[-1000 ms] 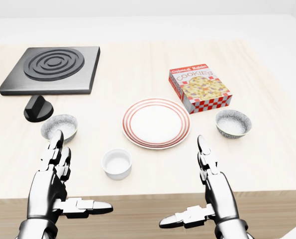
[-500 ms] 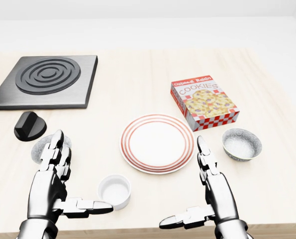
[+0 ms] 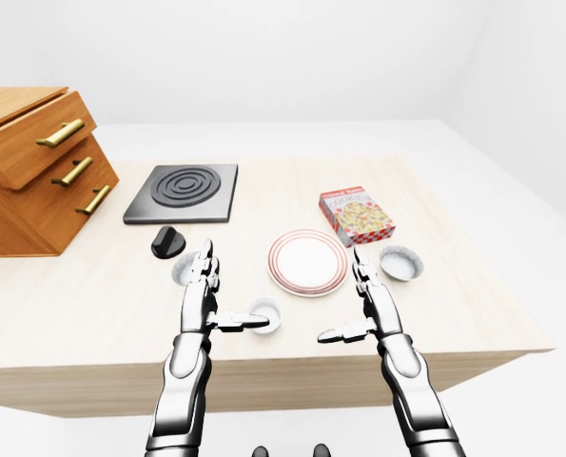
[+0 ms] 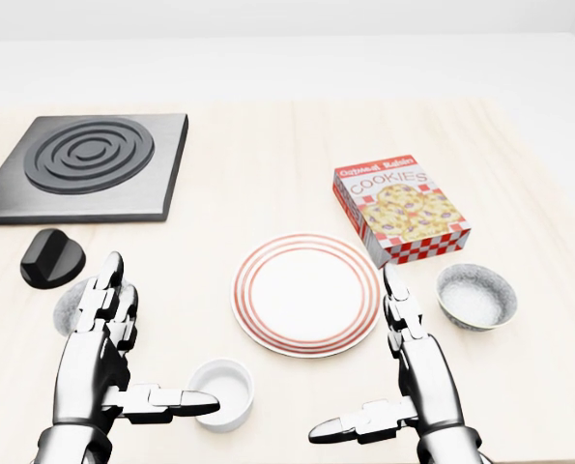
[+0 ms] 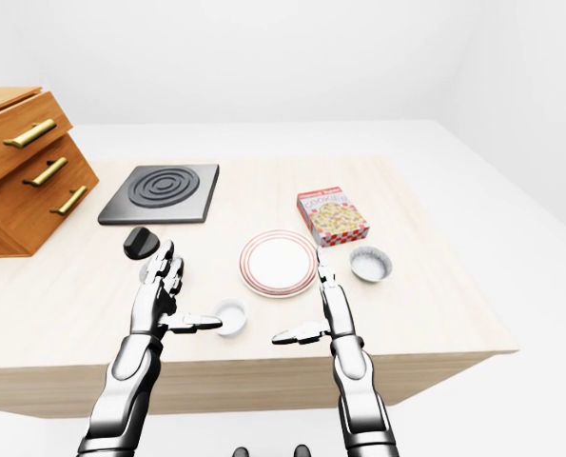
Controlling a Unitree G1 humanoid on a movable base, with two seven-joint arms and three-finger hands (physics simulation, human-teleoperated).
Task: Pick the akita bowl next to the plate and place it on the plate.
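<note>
- Holding the fingers (image 4: pixel 108 290) of the left hand (image 4: pixel 92 362) and the right hand (image 4: pixel 424 382) spread and released, grasping nothing, low in the head view.
- Watching plate (image 4: pixel 306 295), cookie box (image 4: pixel 403 208) and black burner (image 4: pixel 84 164) sliding down the head view together since a second ago; judging this as the camera coming nearer to the bench (image 4: pixel 268 135), not the things moving.
- Finding the akita bowl (image 4: pixel 475 296) sitting on the bench just right of the plate, apart from it, near the right hand.
- Noticing a similar bowl (image 4: pixel 67 309) half hidden behind the left hand, farther from the plate.
- Still approaching, probably; not yet starting the grasp.
</note>
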